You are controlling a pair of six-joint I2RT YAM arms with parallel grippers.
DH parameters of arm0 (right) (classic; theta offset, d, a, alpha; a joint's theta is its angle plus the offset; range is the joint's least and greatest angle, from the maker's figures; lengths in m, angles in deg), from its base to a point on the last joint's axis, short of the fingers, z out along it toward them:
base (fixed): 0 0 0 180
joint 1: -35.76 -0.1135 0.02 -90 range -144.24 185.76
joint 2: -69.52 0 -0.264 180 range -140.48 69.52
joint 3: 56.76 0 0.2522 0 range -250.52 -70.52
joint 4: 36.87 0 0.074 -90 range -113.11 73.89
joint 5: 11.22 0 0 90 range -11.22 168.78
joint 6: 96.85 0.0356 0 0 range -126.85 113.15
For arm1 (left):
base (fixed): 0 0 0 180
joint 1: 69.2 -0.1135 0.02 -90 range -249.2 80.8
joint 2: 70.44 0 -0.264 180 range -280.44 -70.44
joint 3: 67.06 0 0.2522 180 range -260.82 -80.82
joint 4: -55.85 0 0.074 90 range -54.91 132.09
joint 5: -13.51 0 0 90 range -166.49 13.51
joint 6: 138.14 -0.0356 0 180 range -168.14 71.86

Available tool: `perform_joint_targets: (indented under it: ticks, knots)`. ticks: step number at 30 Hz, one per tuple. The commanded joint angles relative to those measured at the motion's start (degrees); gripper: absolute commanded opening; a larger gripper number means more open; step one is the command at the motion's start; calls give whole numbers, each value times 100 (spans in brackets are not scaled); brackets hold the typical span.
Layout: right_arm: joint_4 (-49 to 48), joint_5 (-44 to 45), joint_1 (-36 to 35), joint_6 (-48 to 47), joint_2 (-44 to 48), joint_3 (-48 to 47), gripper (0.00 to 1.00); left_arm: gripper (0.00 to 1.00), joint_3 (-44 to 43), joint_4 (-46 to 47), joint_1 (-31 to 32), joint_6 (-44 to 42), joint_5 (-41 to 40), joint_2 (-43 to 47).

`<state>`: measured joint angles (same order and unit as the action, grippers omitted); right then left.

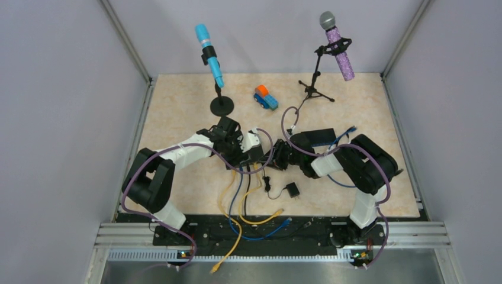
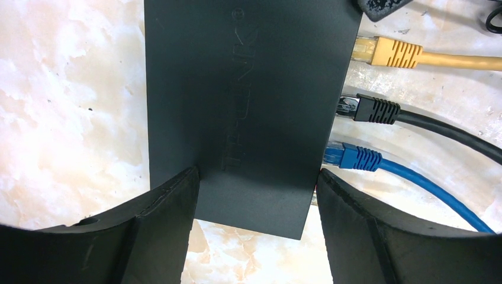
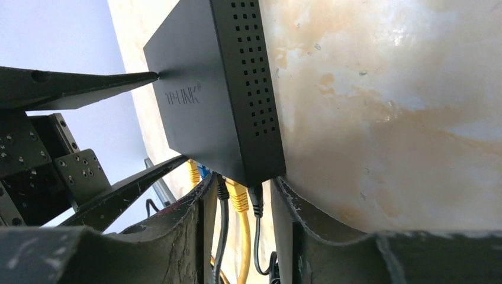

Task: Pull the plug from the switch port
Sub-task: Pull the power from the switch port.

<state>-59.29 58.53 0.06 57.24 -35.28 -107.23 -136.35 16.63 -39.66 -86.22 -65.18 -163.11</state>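
Observation:
The black TP-Link switch (image 2: 248, 89) lies on the marble tabletop, and my left gripper (image 2: 256, 201) is open around it across its width, one finger on each long side. Along its port side sit a blue plug (image 2: 355, 157), a black plug (image 2: 376, 110) and a yellow plug (image 2: 391, 53). In the right wrist view the switch (image 3: 201, 118) is seen end-on. My right gripper (image 3: 243, 207) is open around the black plug (image 3: 222, 190), the yellow plug (image 3: 238, 198) and a thin black power plug (image 3: 256, 201). I cannot tell whether its fingers touch any of them. From above, both grippers (image 1: 245, 151) (image 1: 273, 158) meet at mid-table.
Yellow (image 1: 237, 236), blue (image 1: 263, 235) and black cables trail toward the near rail, with a black power adapter (image 1: 291, 190) beside them. A blue microphone stand (image 1: 221, 105), a toy car (image 1: 266, 97), a purple microphone on a tripod (image 1: 314, 89) and a second black box (image 1: 322, 136) stand farther back.

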Motion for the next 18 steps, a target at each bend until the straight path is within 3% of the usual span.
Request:
perform_joint_targets:
  ticks: [1,4,11,18]
  knots:
    - [-175,124,73,-301,26,126,40,75,130,-566,-46,56,37,-373]
    - [-75,70,72,-430,87,136,38,75,122,-562,-50,59,37,-386]
    - [103,-40,63,-633,38,-13,24,75,130,-555,-45,64,24,-409]
    - [296,-111,58,-875,20,-118,32,74,117,-557,-45,71,20,-430]
